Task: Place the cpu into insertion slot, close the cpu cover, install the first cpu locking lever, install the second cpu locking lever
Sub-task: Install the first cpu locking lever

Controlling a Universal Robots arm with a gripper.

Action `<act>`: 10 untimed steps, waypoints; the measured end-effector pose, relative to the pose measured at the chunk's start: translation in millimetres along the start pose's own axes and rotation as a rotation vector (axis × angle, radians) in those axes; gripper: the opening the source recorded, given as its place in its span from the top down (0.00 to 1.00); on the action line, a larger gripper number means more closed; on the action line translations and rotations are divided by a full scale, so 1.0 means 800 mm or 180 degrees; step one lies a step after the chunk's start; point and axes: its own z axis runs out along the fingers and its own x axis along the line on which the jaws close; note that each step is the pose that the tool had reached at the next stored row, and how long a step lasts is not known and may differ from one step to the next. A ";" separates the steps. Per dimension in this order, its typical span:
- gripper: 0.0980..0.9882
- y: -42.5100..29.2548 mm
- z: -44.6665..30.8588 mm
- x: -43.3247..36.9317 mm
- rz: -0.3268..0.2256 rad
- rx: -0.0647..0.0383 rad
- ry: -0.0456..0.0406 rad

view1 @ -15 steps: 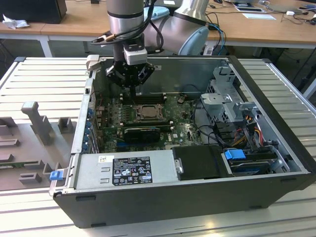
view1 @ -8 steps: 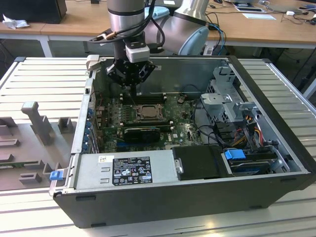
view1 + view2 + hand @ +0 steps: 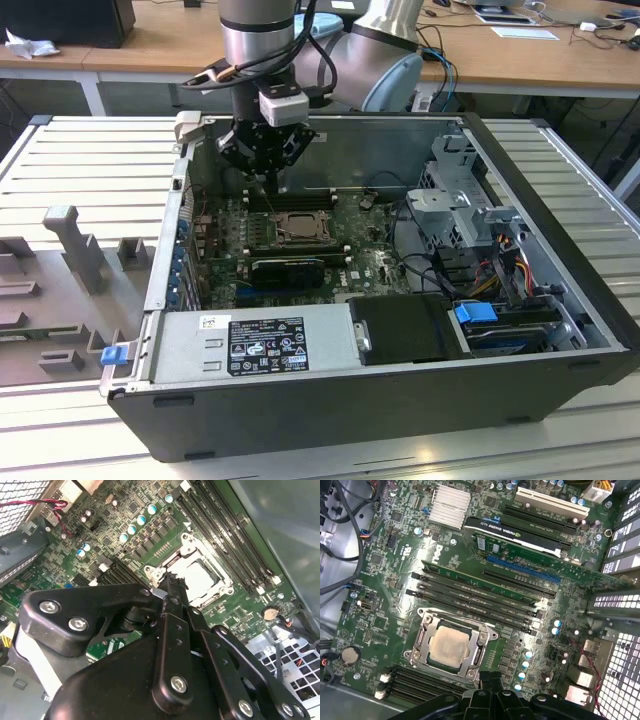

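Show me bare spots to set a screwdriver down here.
Free: ribbed table on the exterior view's right of the case, and the strip beyond the grey fixture. Crowded: inside the case, gripper near the cpu.

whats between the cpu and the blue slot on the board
In the first wrist view, a bank of long black memory slots runs across the green board between the cpu and the blue slot.

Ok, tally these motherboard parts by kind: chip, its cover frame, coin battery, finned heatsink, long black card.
cpu: 1
cpu cover: 1
coin battery: 1
silver finned heatsink: 1
long black card: 1
Total: 5
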 end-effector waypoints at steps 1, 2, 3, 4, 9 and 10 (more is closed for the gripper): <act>0.99 0.0002 0.0000 0.000 -0.0009 0.0000 0.0000; 0.99 0.0003 0.0000 0.001 -0.0017 0.0001 0.0001; 0.99 0.0003 0.0000 0.001 -0.0023 0.0001 0.0001; 0.99 0.0002 -0.0002 0.001 -0.0022 0.0001 0.0000; 0.99 0.0009 -0.0250 0.002 -0.0028 0.0001 0.0001; 0.99 0.0015 -0.0258 0.002 -0.0089 0.0002 0.0004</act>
